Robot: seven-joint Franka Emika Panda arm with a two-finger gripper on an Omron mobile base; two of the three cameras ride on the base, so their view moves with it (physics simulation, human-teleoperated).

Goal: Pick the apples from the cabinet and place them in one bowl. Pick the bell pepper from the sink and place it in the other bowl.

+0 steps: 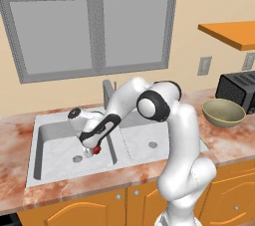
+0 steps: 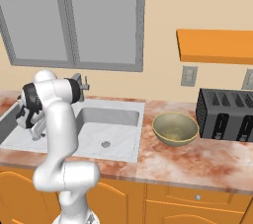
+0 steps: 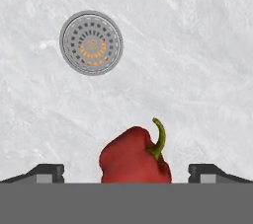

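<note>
The lumpy dark-red bell pepper (image 3: pixel 134 155) with its curved green stem lay on the pale-grey marbled sink (image 3: pixel 197 60) floor, between the wide-open gripper (image 3: pixel 126 172) fingertips. A straight descent before closing was judged best.

Bell pepper (image 3: pixel 134 156) seen between fingertips (image 3: pixel 47 172), low in left basin of sink (image 1: pixel 50 163), near drain (image 3: pixel 91 43); maybe lifted, hard to tell. Bowl (image 2: pixel 175 129) set on counter (image 2: pixel 197 161) right of sink, toaster (image 2: pixel 225 114) just beside.
</note>
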